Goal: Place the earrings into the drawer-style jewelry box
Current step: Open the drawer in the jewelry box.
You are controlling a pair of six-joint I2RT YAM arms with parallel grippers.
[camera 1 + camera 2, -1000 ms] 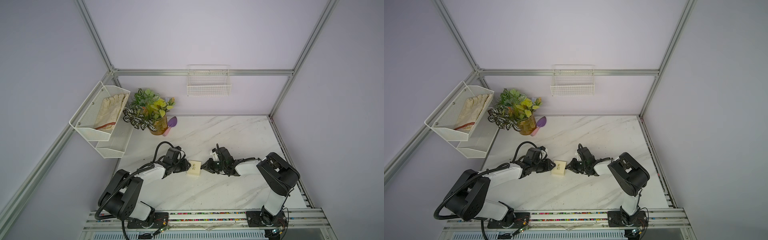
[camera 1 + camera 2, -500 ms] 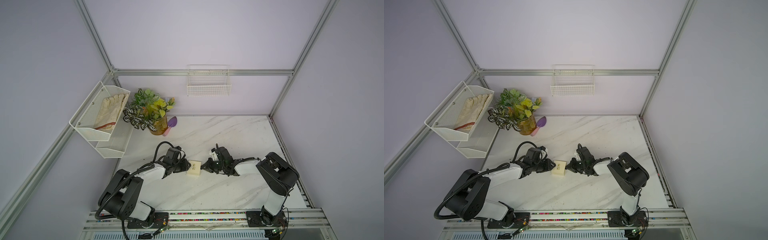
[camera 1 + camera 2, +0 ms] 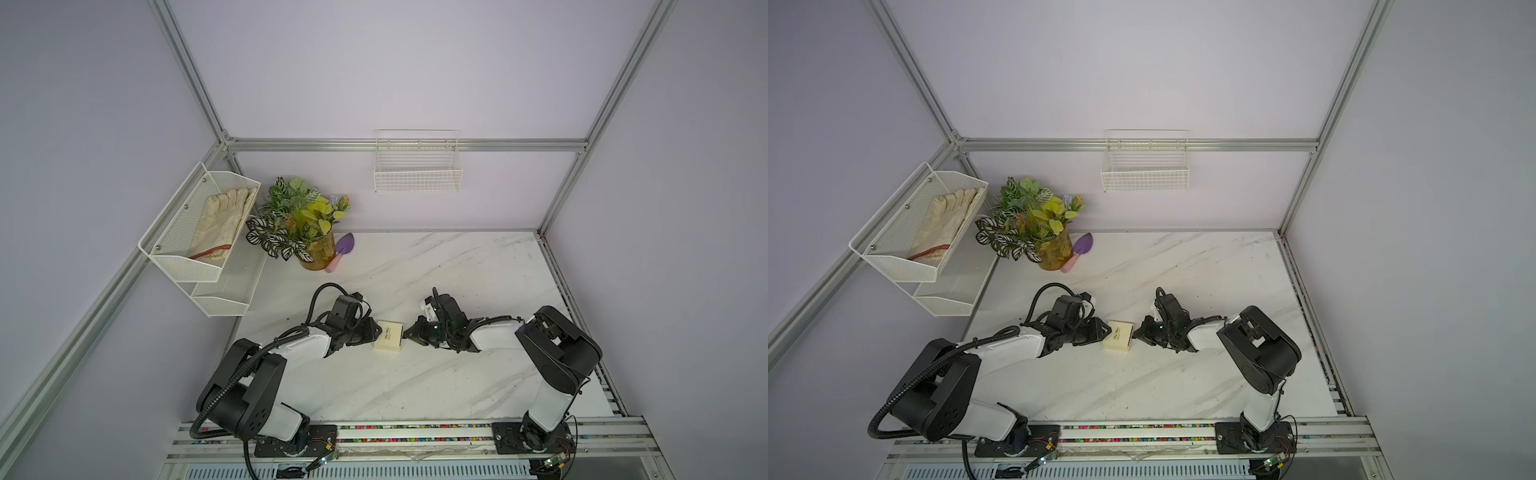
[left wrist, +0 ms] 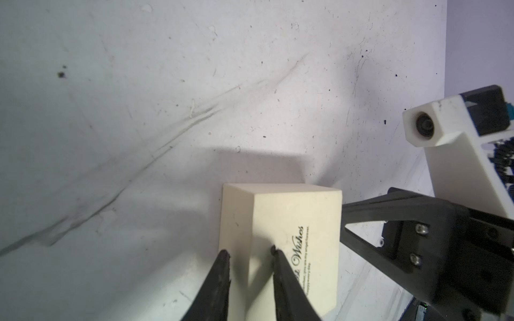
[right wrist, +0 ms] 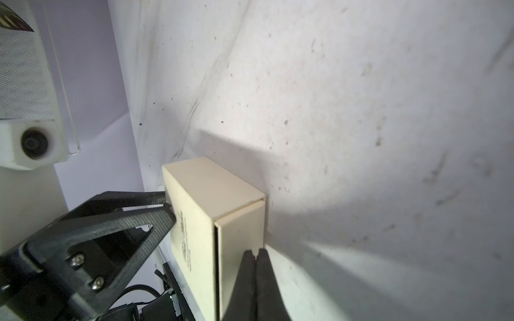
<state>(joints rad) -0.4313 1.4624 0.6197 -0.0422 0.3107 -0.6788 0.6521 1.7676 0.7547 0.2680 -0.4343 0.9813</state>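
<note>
Drawer-style jewelry box [image 3: 389, 336] lies flat on the surface [image 3: 457, 266], near-centre, between my two arms. My left tool [image 4: 248, 251] pinches the box's left end, fingers either side of an edge of the cream sleeve. My right tool [image 5: 254, 251] is at the right end, fingers pressed together against the drawer front [image 5: 240, 228]. Whether the pull tab is caught between them I cannot tell; it is hidden. The drawer looks all but closed, only a thin dark seam showing. Earrings: not visible in any view. Risks, as I judge them: if the right fingers hold nothing, a pull slips off and the drawer does not open. If the left pinch bites only a corner, the light box may twist or slide along. A jerk could tip the tray out.
</note>
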